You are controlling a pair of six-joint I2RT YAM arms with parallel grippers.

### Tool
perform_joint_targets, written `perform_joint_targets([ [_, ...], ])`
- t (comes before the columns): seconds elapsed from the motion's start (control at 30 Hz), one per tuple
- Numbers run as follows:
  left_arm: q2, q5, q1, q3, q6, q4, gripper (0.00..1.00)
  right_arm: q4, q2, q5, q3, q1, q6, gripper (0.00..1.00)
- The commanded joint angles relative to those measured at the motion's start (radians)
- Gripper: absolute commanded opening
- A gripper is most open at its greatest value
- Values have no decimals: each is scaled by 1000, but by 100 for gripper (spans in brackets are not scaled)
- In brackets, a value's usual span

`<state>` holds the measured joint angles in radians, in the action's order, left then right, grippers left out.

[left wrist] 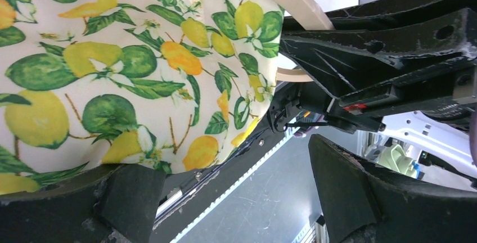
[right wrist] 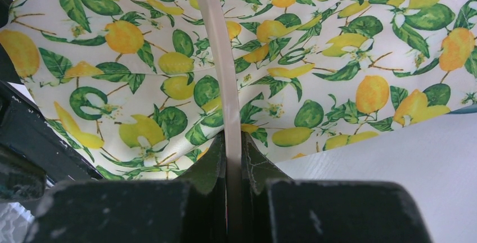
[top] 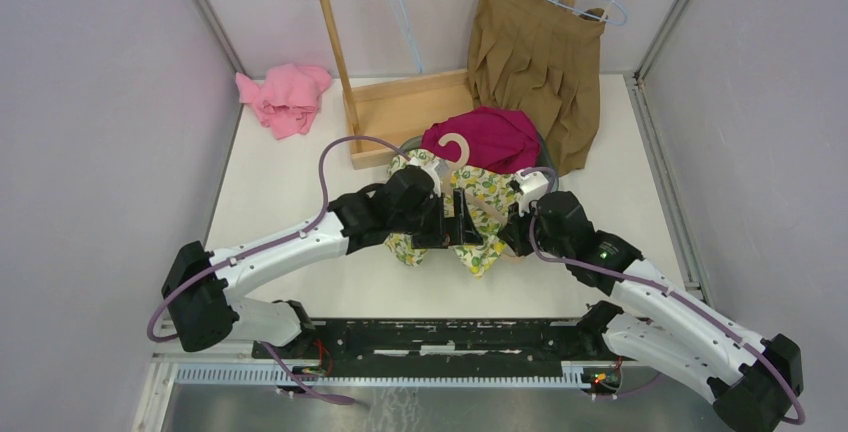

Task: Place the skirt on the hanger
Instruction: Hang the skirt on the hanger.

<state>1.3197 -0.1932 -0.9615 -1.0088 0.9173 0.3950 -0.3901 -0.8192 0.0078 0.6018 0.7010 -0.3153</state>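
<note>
Threading is in hand: the hanger (right wrist: 216,40) is pinched by the right gripper (right wrist: 233,153), the left gripper (left wrist: 236,198) is spread wide beside the skirt (right wrist: 337,57), which must be gripped next.

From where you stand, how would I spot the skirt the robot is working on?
Start at the white table, just in front of the wooden frame. The skirt hangs there with a beige hanger across it. Only it has a lemon print; everything near it is plain.

readable text: none | labels: none legible | numbers: none
</note>
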Motion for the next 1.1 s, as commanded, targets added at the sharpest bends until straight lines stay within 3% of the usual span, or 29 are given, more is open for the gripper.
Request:
perform_joint_targets([
  [0.0, -12, 47, 9, -34, -50, 29, 99, 97, -1, 109, 30, -11, -22, 1],
  [1.07, -179, 129, 39, 61, -53, 22, 99, 121, -21, 27, -4, -10, -54, 1],
])
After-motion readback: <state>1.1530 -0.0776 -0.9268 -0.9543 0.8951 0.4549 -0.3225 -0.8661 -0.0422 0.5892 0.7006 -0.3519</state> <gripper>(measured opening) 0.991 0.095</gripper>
